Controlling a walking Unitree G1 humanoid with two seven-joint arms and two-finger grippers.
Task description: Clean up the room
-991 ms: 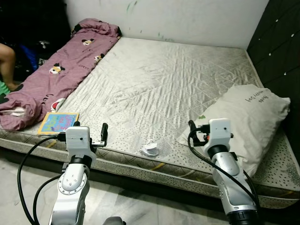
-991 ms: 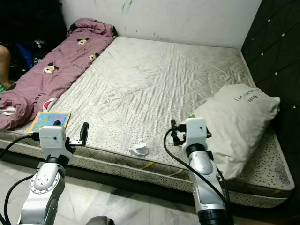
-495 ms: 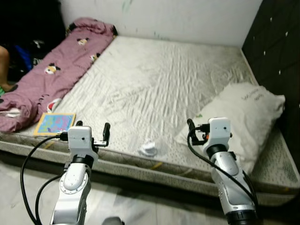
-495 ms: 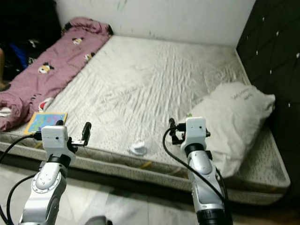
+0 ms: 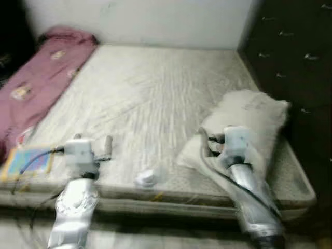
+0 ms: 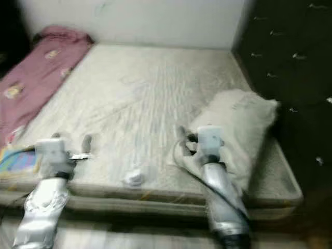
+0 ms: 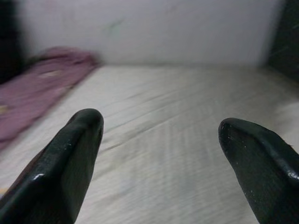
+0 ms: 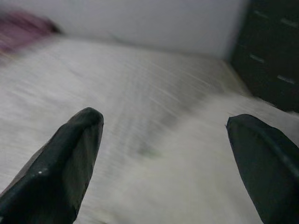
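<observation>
The picture is blurred by motion. A crumpled white paper [image 5: 146, 178] lies near the front edge of the bare mattress [image 5: 150, 88]. A colourful book [image 5: 26, 162] rests at the front left corner, beside a purple blanket [image 5: 36, 72] along the left side. A white pillow [image 5: 249, 114] lies at the right. My left gripper [image 5: 93, 141] is open over the front edge, left of the paper, with nothing between its fingers [image 7: 79, 140]. My right gripper [image 5: 215, 142] is open in front of the pillow [image 8: 196, 177], also holding nothing.
A dark padded headboard [image 5: 290, 62] rises along the right of the bed and a white wall [image 5: 155, 21] stands behind it. The pale floor [image 5: 155, 233] runs along the mattress's front edge, under my arms.
The whole picture has slid left and blurred, so the camera has turned right. The pillow and headboard sit closer to centre. Both arms have moved, grippers still open.
</observation>
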